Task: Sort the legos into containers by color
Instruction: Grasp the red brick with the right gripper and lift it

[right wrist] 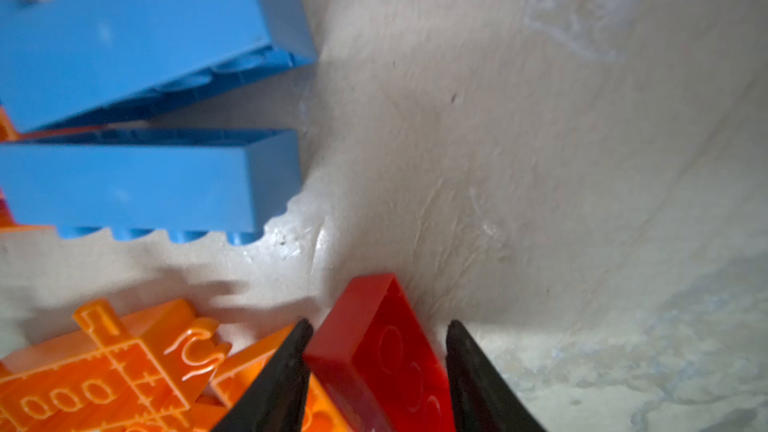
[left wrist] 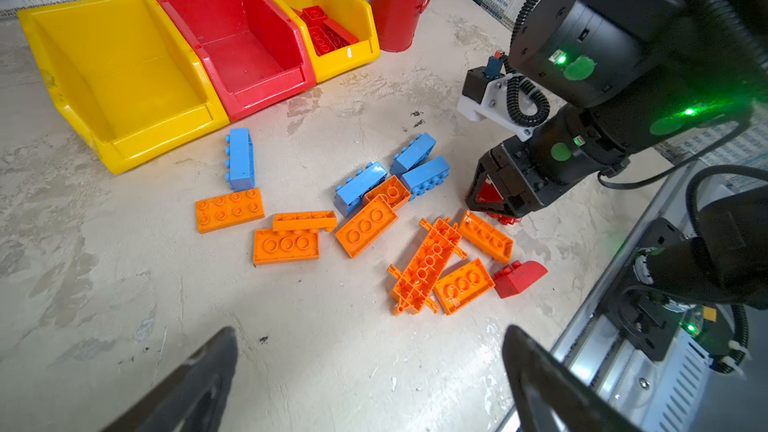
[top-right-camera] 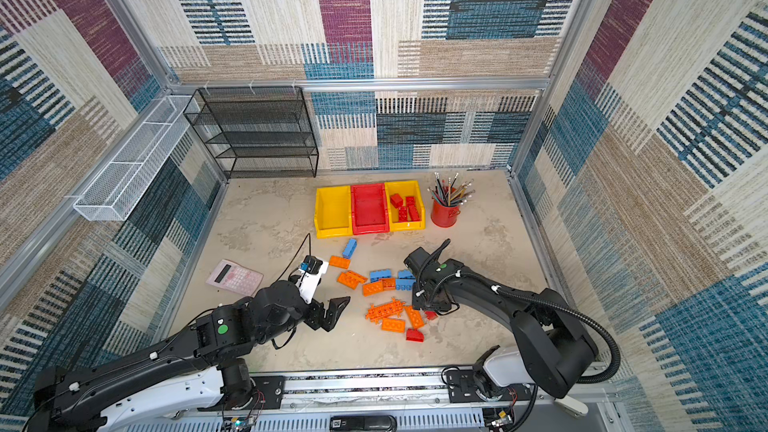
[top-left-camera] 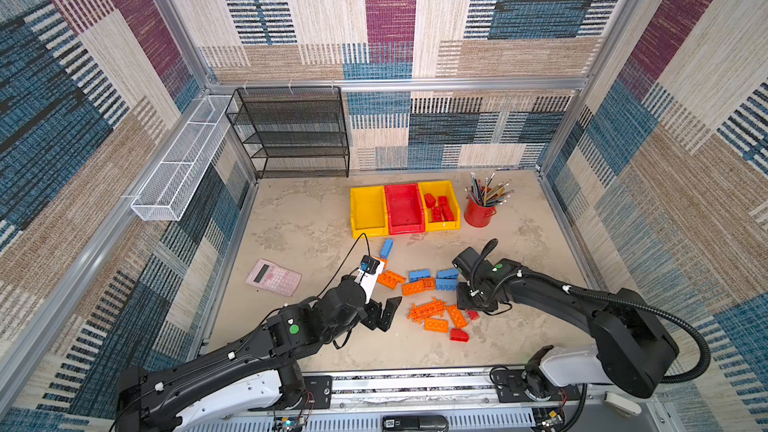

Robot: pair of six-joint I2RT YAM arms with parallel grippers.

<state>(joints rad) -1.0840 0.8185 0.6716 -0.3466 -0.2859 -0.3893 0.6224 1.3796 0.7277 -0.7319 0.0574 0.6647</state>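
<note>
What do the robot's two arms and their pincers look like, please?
The left arm and right arm are black with white base sections, round green stickers and black cables; the right carries a corrugated hose. The left pincer and right pincer have black, tapering fingers.

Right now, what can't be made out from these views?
Whether the right gripper has clamped the red brick: it straddles it in the right wrist view, contact unclear; the gripper body hides the fingertips in both top views.
How many red bricks lie in the yellow bin beside the pencil cup: tiny in both top views; the bin wall hides some in the left wrist view.
The calculator display: too small in both top views.
</note>
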